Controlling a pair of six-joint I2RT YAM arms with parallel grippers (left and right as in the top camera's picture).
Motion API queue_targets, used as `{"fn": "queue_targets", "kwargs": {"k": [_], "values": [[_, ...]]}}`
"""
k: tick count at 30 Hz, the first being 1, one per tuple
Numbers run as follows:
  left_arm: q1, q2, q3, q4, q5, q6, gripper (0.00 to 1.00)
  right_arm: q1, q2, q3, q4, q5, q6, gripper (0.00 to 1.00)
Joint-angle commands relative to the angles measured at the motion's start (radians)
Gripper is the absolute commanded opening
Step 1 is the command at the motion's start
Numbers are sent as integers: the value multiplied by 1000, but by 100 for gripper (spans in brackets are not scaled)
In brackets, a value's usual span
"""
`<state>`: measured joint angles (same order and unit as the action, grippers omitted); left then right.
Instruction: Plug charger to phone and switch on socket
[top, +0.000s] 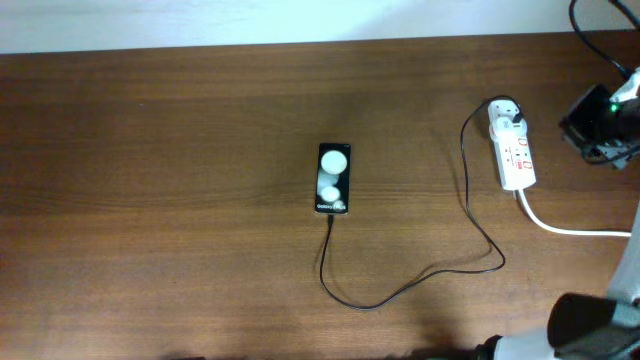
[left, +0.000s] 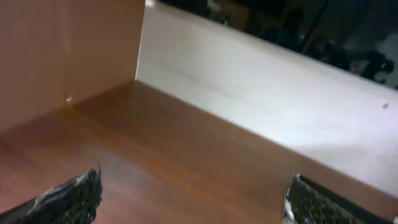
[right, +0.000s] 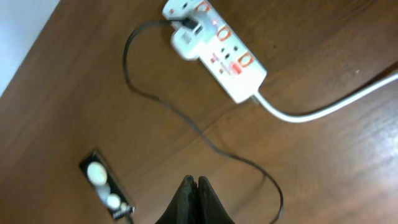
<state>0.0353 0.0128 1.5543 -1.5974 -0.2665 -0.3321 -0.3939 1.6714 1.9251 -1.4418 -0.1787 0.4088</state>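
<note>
The black phone (top: 333, 178) lies flat mid-table, two white round spots on its face. The thin black charger cable (top: 400, 290) runs from the phone's near end in a loop to its white plug head (top: 505, 118), which sits in the far end of the white socket strip (top: 518, 158). In the right wrist view the socket (right: 231, 59), plug head (right: 185, 41), cable (right: 205, 134) and phone (right: 102, 183) all show. My right gripper (right: 194, 184) is shut and empty, raised above the table right of the socket. My left gripper (left: 193, 199) is open and empty over bare wood.
The socket's thick white cord (top: 570, 230) runs off to the right edge. The right arm's dark wrist (top: 598, 118) hangs right of the socket. A grey arm part (top: 585, 325) fills the near right corner. Pale walls (left: 261, 81) border the table by the left gripper.
</note>
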Motion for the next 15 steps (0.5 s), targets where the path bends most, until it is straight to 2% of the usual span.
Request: {"fn": "queue_targets", "kwargs": {"k": [1,3,7,10,13,15], "values": [[4,-5,-105,121,-3,4,99,71,-82,-2,-26,-5,-39,4],[4,-5,-209,217,-3,4,99,121,-143,-2,-39,-5,-50,4],[4,-5,-579,542,-2,4,99,230,-286,-2,-93,3,-106,4],[4,-5,-864,871,33,4,99,232,-322,-2,-165,2,-121,4],[4,-5,-1142,1250,176,5,99,232,-374,-2,-201,2,-129,4],[4,-5,-1262,1368,185,6,99,232,-422,-3,-222,2,-140,4]]}}
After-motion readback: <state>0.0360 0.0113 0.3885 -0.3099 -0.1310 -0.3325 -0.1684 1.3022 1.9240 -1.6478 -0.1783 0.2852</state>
